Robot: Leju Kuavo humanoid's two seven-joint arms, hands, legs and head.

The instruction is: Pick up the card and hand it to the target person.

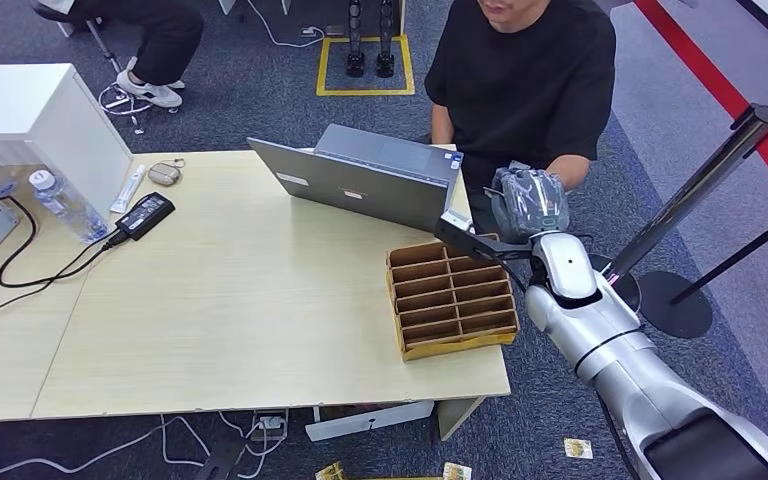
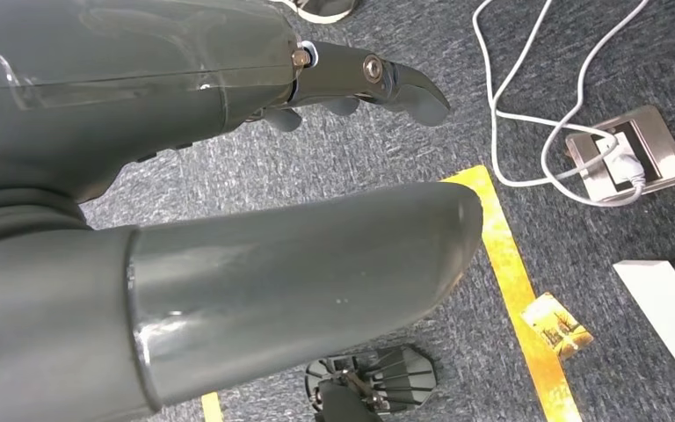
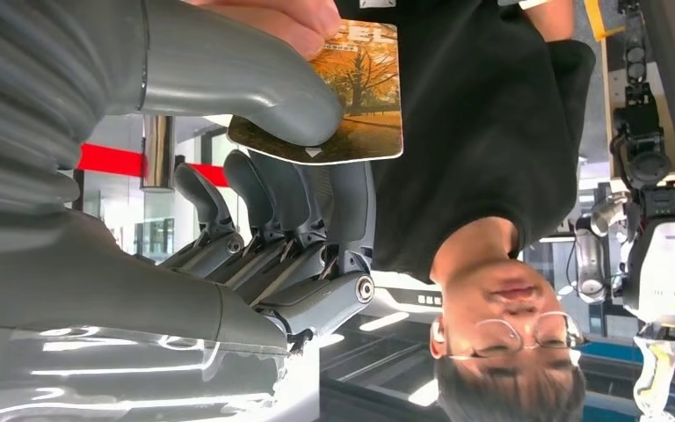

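My right hand (image 1: 530,205) is raised off the table's right edge, in front of a person in a black shirt (image 1: 525,80) sitting behind the laptop. In the right wrist view the card (image 3: 360,97), printed with an orange autumn tree, is pinched between the thumb (image 3: 228,79) and the dark fingers. The person's fingers (image 3: 286,18) touch the card at its edge beside my thumb. My left hand (image 2: 228,220) hangs over grey carpet, fingers apart and holding nothing.
On the wooden table (image 1: 210,330) stand a grey laptop (image 1: 360,180) and a cardboard divider box (image 1: 452,298) just left of my right arm. A power adapter (image 1: 145,215), bottle (image 1: 65,205) and white cabinet (image 1: 30,115) sit far left. A stanchion (image 1: 700,190) stands on the right. A loose card (image 2: 558,323) lies on the floor.
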